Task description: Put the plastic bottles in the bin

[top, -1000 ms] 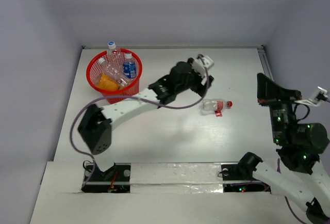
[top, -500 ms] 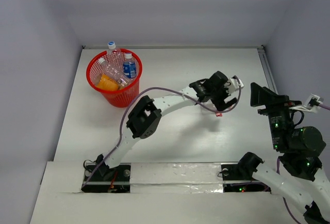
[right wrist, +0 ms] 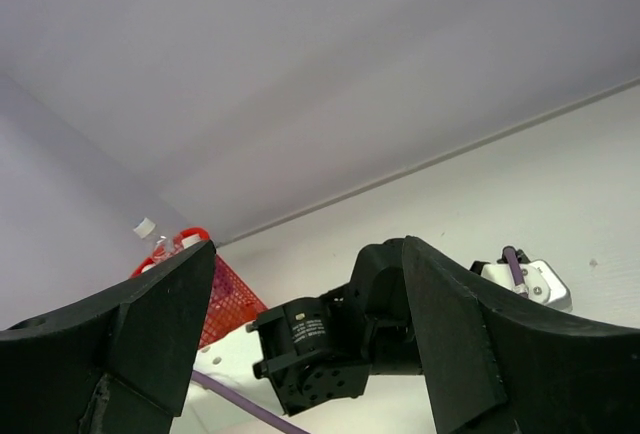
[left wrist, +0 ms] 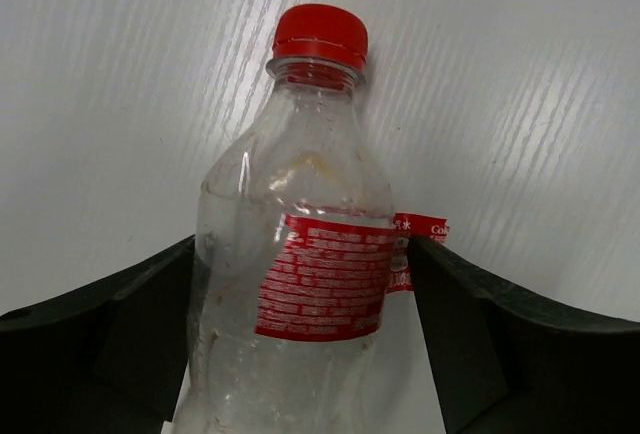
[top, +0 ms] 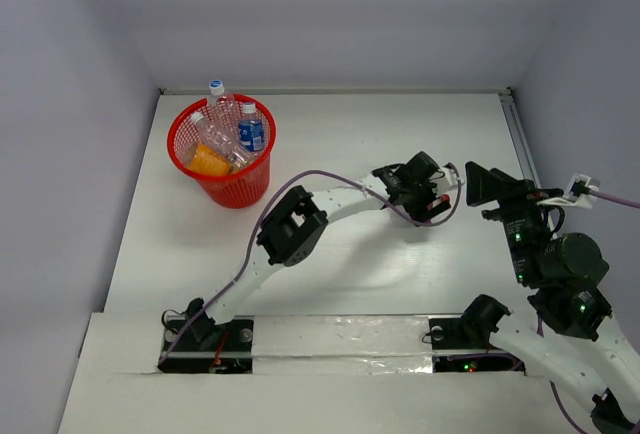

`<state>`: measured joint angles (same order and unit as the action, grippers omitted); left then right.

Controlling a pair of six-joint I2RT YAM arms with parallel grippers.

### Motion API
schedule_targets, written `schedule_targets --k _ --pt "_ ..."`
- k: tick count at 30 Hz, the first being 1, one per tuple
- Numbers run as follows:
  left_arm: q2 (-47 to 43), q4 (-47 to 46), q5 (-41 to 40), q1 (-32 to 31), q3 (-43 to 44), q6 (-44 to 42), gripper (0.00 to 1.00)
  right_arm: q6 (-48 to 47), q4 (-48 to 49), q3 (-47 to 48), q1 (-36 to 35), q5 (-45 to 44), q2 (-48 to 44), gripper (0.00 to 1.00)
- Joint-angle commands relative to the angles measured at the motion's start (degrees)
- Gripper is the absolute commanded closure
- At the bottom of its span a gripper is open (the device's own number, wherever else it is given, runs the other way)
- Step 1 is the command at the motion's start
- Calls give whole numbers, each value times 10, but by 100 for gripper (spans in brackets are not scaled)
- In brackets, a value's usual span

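I'm watching the left gripper (left wrist: 302,246) sitting low over the red-capped bottle (left wrist: 300,154). Its jaws are spread and straddling the body, not clearly squeezing it. The bottle's lying flat on the table (top: 350,274), around 3 o'clock from the middle in the overhead view, cap pointing to 12 in the wrist cam. The bin (top: 180,130) is sitting way off at 10 o'clock with other bottles (top: 226,134) in it. The right gripper (right wrist: 305,246) is hanging in the air at 4 o'clock, jaws wide, gripping nothing.
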<state>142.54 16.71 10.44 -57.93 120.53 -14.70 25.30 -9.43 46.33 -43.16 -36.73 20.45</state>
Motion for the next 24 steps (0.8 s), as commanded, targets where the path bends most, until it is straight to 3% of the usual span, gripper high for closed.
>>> schedule_targets --k 1,6,10,19,24 --pt "-75 -44 -9 0 -40 2 27 1 23 0 -3 13 11 20" --pt "-180 -92 -16 0 -99 10 41 11 28 -7 -3 25 13 21" --pt "-272 -130 -35 27 -147 33 44 15 29 -12 -3 33 15 21" --pt "-501 -224 10 170 -271 143 51 26 35 -27 -3 44 27 21" --pt "-603 -229 -94 256 -307 232 51 28 31 -29 -3 50 31 21"
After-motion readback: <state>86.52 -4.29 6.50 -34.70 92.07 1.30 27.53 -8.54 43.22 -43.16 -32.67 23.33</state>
